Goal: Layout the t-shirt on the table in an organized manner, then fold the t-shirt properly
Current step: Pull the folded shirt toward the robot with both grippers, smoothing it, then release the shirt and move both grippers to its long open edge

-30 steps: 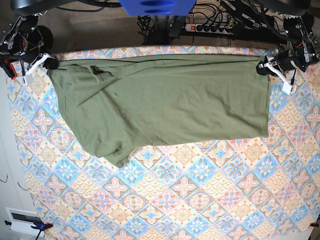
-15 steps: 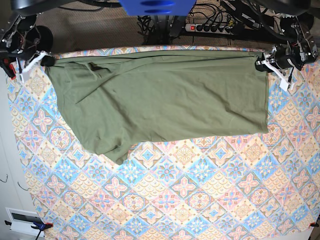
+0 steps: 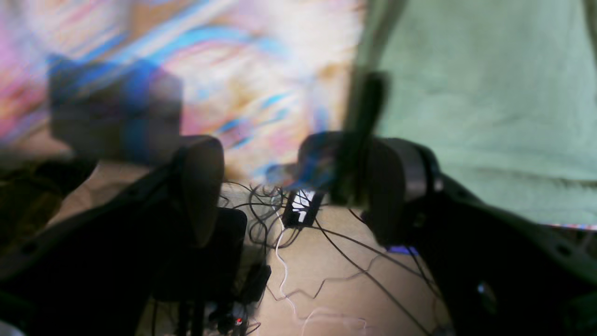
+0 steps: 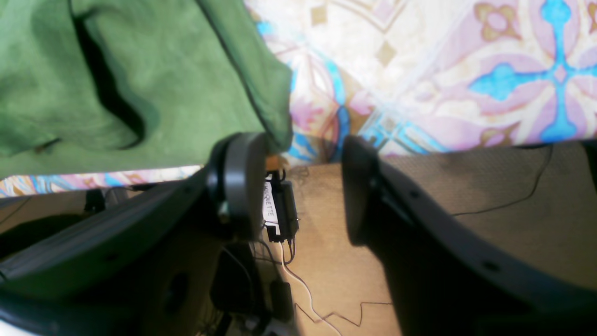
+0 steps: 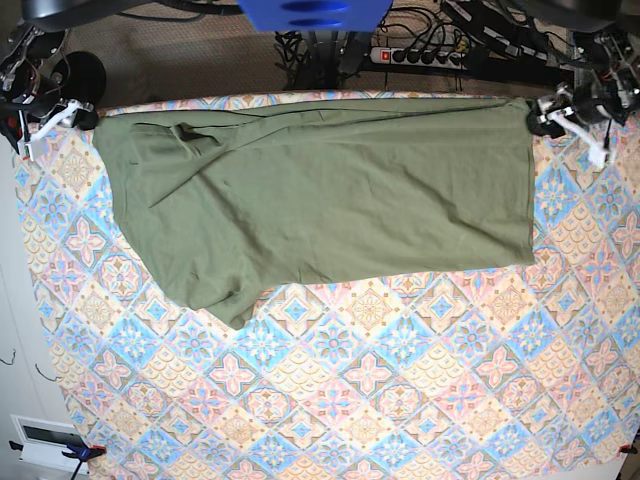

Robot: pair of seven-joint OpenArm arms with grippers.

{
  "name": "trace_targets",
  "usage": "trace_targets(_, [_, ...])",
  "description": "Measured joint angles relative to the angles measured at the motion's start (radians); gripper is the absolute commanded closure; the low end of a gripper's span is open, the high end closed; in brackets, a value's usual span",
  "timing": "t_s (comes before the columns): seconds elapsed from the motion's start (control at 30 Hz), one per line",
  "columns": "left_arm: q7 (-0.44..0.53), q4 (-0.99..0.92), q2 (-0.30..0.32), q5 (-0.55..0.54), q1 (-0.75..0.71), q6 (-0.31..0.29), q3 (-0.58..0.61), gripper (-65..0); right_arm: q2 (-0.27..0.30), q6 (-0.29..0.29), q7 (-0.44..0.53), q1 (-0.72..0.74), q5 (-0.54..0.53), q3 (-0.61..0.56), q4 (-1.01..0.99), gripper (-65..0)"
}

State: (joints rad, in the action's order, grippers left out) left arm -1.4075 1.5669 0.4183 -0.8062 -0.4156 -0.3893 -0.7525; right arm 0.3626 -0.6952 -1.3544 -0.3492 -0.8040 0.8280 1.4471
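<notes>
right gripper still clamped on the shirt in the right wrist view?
No. The right gripper stands open with bare floor showing between its jaws, and the t-shirt corner only hangs against the left finger's tip.

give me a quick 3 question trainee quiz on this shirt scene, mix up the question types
1. True or false: the right gripper has its jaws clamped on the t-shirt.
2. In the base view, the t-shirt lies along which edge of the table? A) far edge B) near edge C) centre
3. Fill in: in the left wrist view, between the jaws of the left gripper there is only floor and ____.

Key
1. False: the jaws stand apart, with the shirt's corner just beside one of them.
2. A
3. cables
</notes>
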Motion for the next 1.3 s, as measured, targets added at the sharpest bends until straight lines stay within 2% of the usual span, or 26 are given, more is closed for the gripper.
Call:
trace_targets(0.17, [0.001,-0.001,0.002,0.0,0.054,0.0,-0.084,-47.8,0.002,0.0,0.003,0.003,0.011,0.014,0.001,-26.0])
trace_targets(0.43, [-0.002,-0.003,-0.001,0.006,0.272,-0.001,-0.079,-47.3,0.001,0.0,0.003,0.089,0.006,0.012,0.003,-25.9])
trace_targets(0.53, [-0.003,-0.007,-0.021,0.061,0.378,-0.001,-0.066,-47.7,0.001,0.0,-0.002,0.119,0.012,0.013,0.002,-25.9])
trace_targets(0.67, [0.001,-0.009,-0.078,0.2,0.509,-0.001,0.015,-47.7,0.001,0.0,-0.001,0.165,0.01,0.009,0.002,-25.9])
trace_targets(0.83, [0.002,-0.051,-0.132,0.339,0.583,-0.001,0.097,-47.8,0.001,0.0,-0.003,0.182,0.011,0.009,0.002,-25.9])
trace_targets(1.03, [0.144,-0.284,-0.141,0.388,0.652,-0.001,0.12,-47.2,0.001,0.0,0.001,0.216,0.007,0.009,0.002,-25.9])
trace_targets(1.3, [0.286,-0.422,-0.135,0.395,0.651,0.003,0.119,-47.2,0.001,0.0,-0.011,0.242,0.014,0.008,0.002,-25.9])
